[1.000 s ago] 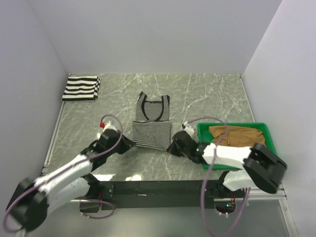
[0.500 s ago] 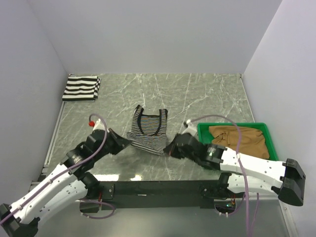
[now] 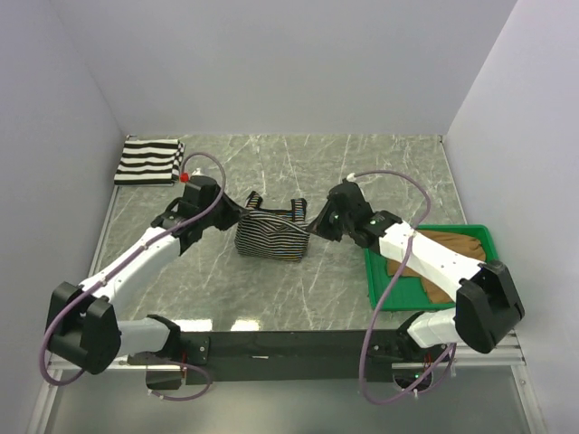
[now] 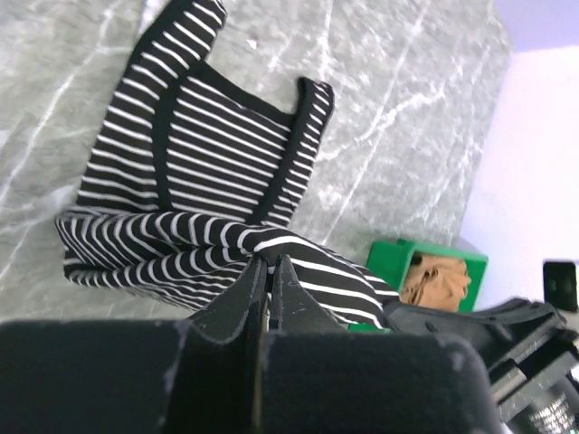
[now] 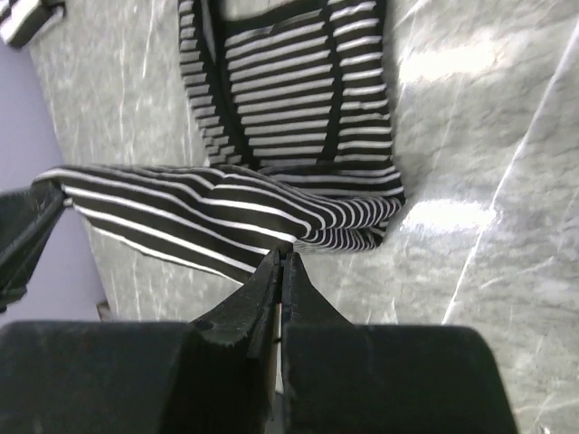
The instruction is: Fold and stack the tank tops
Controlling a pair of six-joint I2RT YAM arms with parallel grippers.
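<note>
Both claws were closed narrow on cloth. The left claw [image 4: 269, 262] pinched one hem corner of the pinstriped tank top [image 3: 270, 237], and the right claw [image 5: 279, 258] pinched the other corner. The top lay between the two claws. Its hem was raised as a loose band over its own body, while the chest part rested flat on the marble table [image 3: 380, 172], under and ahead of the fingertips.

Several things could go wrong from here, in my judgement. Each pinch took only a thin edge, so a corner could slip out if the cloth was pulled tight between the claws. If one claw travelled farther than the other, the fold would come out slanted. The loose band could also land wrinkled.

The straps pointed away from the claws, toward the far wall. The long axis of the top ran roughly from near to far, and the fold ran across, from claw to claw.

The wide-striped tank top [image 3: 149, 161] lay folded far to the left of the left claw. The tan tank top [image 3: 460, 242] sat in the green tray [image 3: 372, 282] behind the right claw.
</note>
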